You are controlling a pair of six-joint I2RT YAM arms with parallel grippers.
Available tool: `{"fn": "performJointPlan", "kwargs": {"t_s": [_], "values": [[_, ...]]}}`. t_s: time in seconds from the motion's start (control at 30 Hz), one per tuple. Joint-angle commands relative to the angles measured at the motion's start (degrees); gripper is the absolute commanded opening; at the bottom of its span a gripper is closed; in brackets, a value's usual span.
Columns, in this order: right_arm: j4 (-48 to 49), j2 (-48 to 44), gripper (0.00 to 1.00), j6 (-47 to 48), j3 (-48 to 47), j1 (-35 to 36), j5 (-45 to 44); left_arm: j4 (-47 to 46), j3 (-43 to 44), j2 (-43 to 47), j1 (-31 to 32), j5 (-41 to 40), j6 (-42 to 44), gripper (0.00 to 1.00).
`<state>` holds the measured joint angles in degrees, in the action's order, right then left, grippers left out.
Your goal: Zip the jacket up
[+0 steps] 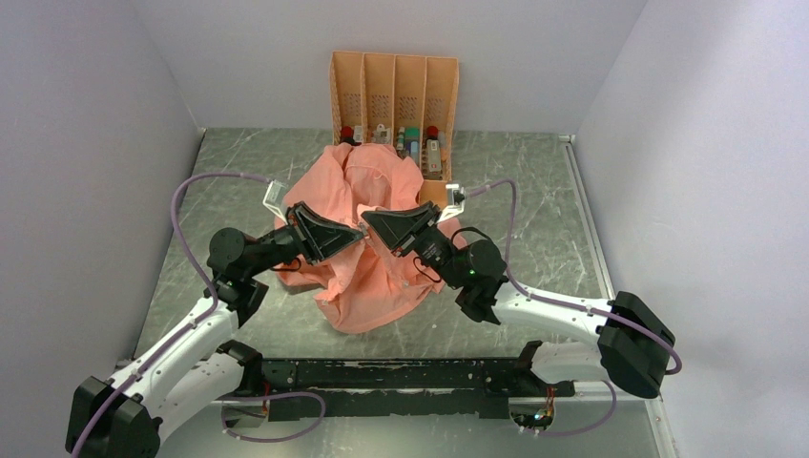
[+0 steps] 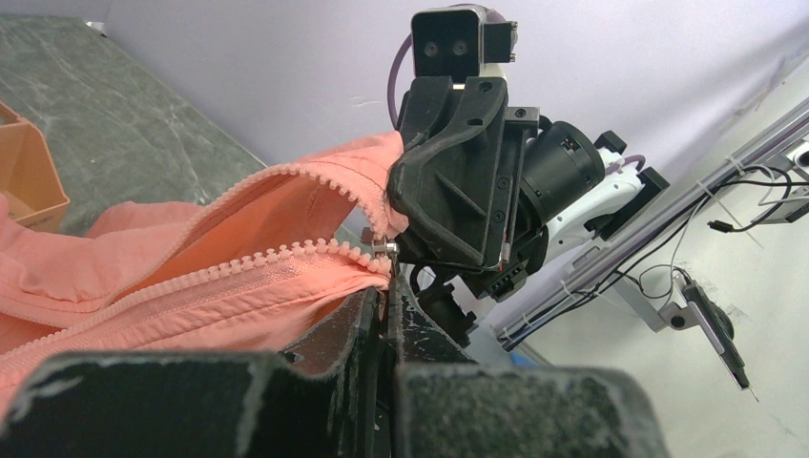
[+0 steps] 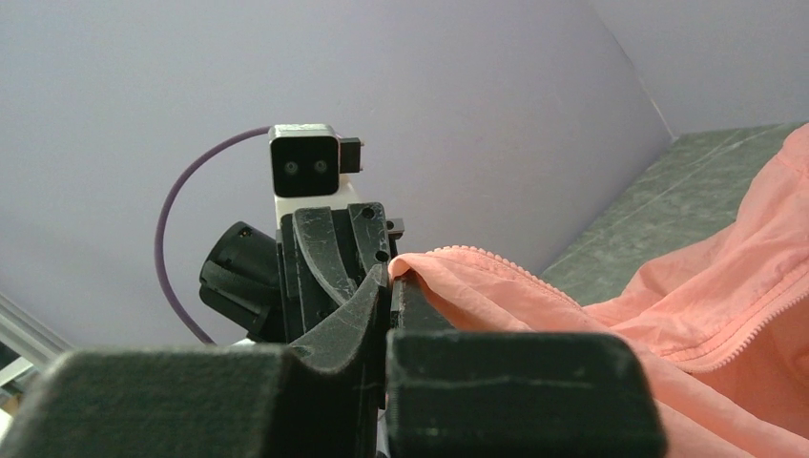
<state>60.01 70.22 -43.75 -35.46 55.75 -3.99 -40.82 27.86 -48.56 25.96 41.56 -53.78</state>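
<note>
The salmon-pink jacket [image 1: 367,248] lies bunched in the middle of the table, its front unzipped. My left gripper [image 1: 358,236] is shut on the jacket's lower zipper edge, by the small metal slider [image 2: 384,248]; that row of teeth [image 2: 191,281] runs off to the left. My right gripper [image 1: 366,223] is shut on the other zipper edge [image 3: 477,256], lifted just above the left gripper [image 2: 386,291]. The two gripper tips almost touch over the jacket. The right gripper [image 3: 389,279] shows pink fabric pinched between its jaws.
An orange perforated four-slot rack [image 1: 393,95] with small bottles stands at the back, against the jacket's far edge. Grey walls close in on the left, right and back. Purple cables [image 1: 191,191] loop from both arms.
</note>
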Motion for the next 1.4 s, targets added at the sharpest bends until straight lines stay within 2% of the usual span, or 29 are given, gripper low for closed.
{"fn": "performJointPlan", "kwargs": {"t_s": [0.0,0.4,0.6,0.83,1.13,1.23,1.37], "values": [[1.61,-1.53,0.0,-0.62,-0.44,-0.4,-3.6,2.21,-0.21,-0.11,0.37,6.81,0.34,0.08],[-8.95,-4.82,0.01,-0.78,2.26,-0.38,-1.66,-0.59,-2.5,-2.83,0.41,8.18,-1.14,0.08],[-13.87,-7.02,0.2,-1.7,3.9,-0.44,-1.87,-4.41,-4.19,-4.54,0.41,8.64,-3.26,0.08],[-22.26,-10.46,0.49,-1.13,4.5,-0.48,-1.72,-7.05,-5.02,-6.28,0.41,8.88,-4.6,0.08],[-38.5,-17.97,0.65,2.47,4.46,-1.49,1.42,-10.48,-5.43,-8.07,0.41,9.88,-6.54,0.08],[-44.14,-20.45,0.68,4.06,4.36,-1.76,3.22,-11.31,-5.52,-8.31,0.41,10.18,-6.94,0.08],[-46.71,-23.86,0.7,4.36,5.62,-1.9,8.44,-11.12,-5.51,-8.29,0.41,10.21,-6.88,0.08]]}}
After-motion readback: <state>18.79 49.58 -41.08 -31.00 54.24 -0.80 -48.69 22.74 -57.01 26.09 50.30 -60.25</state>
